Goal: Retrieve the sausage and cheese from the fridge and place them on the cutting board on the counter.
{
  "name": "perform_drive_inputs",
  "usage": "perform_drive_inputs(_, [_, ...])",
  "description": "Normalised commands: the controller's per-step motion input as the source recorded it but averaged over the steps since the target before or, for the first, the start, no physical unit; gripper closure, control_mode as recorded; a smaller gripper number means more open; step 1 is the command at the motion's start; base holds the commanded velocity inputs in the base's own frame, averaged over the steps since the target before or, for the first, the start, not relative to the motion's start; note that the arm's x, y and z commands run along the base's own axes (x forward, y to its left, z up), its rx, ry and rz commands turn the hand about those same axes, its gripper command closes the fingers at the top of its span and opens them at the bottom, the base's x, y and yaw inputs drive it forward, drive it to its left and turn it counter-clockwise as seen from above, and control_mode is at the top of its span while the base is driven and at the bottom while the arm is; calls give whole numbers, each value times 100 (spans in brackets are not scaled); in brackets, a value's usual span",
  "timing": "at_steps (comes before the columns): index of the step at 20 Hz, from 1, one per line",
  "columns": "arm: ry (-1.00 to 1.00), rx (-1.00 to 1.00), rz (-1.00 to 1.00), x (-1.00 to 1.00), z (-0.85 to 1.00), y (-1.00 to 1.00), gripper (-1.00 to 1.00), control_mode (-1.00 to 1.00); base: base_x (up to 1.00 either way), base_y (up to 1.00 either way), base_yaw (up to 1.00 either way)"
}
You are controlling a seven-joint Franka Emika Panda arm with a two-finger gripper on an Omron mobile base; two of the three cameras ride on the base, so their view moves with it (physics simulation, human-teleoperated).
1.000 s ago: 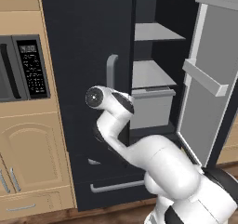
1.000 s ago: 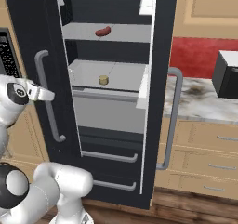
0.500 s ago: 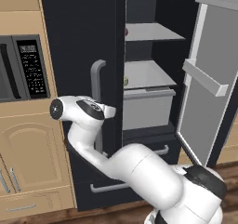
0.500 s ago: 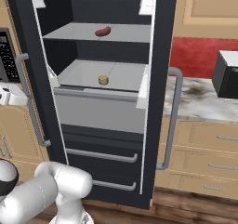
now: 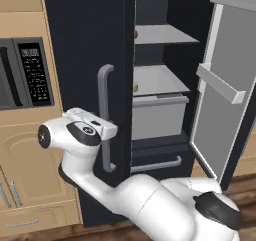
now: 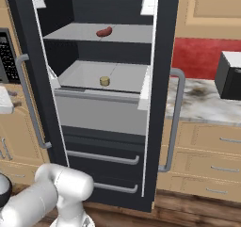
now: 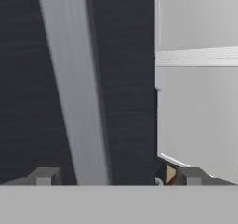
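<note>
The gripper (image 7: 116,176) stands wide: in the hand view I see its 2 dark finger tips far apart at the bottom, 1 on each side of the grey vertical bar handle (image 7: 74,88), with nothing clamped between them. In the left base view I read the hand at the lower part of that same handle (image 5: 105,117) on the left door of the fridge (image 5: 85,85), just beside the bar; I cannot tell whether a finger touches it. Both upper doors of the fridge (image 6: 164,56) are swung out, exposing the light grey inner shelves. In the right base view the sausage (image 6: 104,31) lies on the upper shelf, a short curved reddish-brown piece near the shelf's middle. The cheese (image 6: 104,81) sits 1 shelf lower, on the flat grey surface above the closed inner drawer, almost directly under the sausage and well apart from it. From the left base view, only a small pale edge of the cheese (image 5: 135,87) shows past the left door's edge. The 2 lower drawers of the fridge are closed. To the right of the fridge, the counter (image 6: 207,103) runs over light wood cabinets, with a dark appliance (image 6: 229,75) standing on it against a red wall panel. A black microwave (image 5: 25,72) is set into the cabinets left of the fridge.
</note>
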Motion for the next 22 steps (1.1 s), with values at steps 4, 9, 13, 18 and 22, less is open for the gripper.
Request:
perform_drive_inputs(4, [-9,0,0,-98,16,-9,-100,-100,0,0,0])
perform_drive_inputs(9, [-3,11,3,-48,11,-55,-100,-100,0,0,0])
perform_drive_inputs(13, [0,44,9,-14,0,-89,-100,-100,0,0,0])
perform_drive_inputs(18, [-2,54,32,-47,0,-100,-100,-100,0,0,0])
perform_drive_inputs(22, [0,59,35,-6,0,-98,-100,-100,0,0,0])
